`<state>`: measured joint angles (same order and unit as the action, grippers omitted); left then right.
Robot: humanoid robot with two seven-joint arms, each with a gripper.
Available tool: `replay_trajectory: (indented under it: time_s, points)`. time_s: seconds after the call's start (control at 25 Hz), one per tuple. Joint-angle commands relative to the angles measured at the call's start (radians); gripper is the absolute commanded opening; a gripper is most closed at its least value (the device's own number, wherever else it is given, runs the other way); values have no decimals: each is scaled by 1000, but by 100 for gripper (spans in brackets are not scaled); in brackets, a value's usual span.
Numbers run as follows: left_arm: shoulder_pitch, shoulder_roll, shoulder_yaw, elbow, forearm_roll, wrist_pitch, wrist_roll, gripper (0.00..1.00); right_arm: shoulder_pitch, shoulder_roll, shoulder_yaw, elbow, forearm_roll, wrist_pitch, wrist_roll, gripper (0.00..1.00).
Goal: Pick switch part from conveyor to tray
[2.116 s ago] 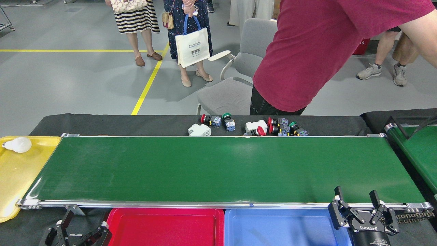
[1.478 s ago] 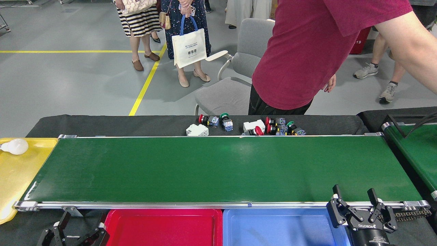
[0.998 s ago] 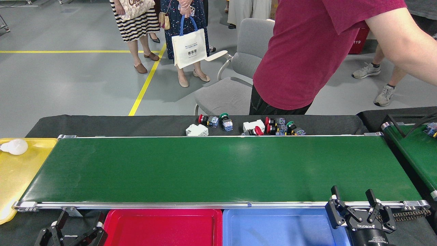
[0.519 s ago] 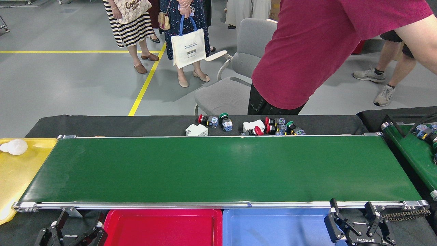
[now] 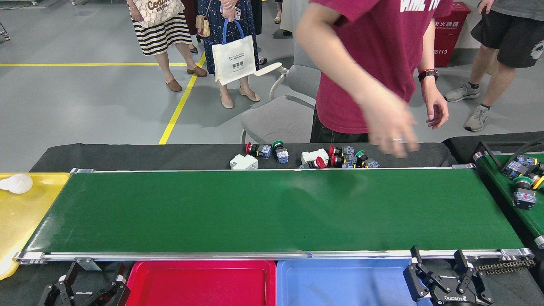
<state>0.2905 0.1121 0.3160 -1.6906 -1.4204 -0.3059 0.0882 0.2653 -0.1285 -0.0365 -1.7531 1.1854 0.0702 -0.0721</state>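
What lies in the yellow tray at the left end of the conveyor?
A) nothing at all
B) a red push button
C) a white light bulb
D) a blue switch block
C: a white light bulb rests in the far corner of the yellow tray, beside the left end of the conveyor.

The right gripper [image 5: 440, 267] sits at the near rail of the conveyor [image 5: 272, 210], fingers spread, by the right edge of the blue tray [image 5: 340, 282]. Left of it lies the red tray [image 5: 199, 282], and beyond that the left gripper [image 5: 90, 278], also spread. Far across the belt from the right gripper lie switch parts [image 5: 340, 158]; a person's blurred hand [image 5: 393, 134] hangs above them. More switch parts [image 5: 522, 178] lie on the second belt [image 5: 531, 212] to its right.
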Motion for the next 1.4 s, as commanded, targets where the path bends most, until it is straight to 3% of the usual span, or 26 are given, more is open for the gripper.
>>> replay_trajectory:
  time_s: [0.0,1.36]
  points:
    - [-7,8,3,-12,5,1,7,100,-5,3,-2,-16,2,2,-9,98]
    - [-11,11,3,-12,3,1,5,100,-12,6,-2,-9,20,10,-3,98]
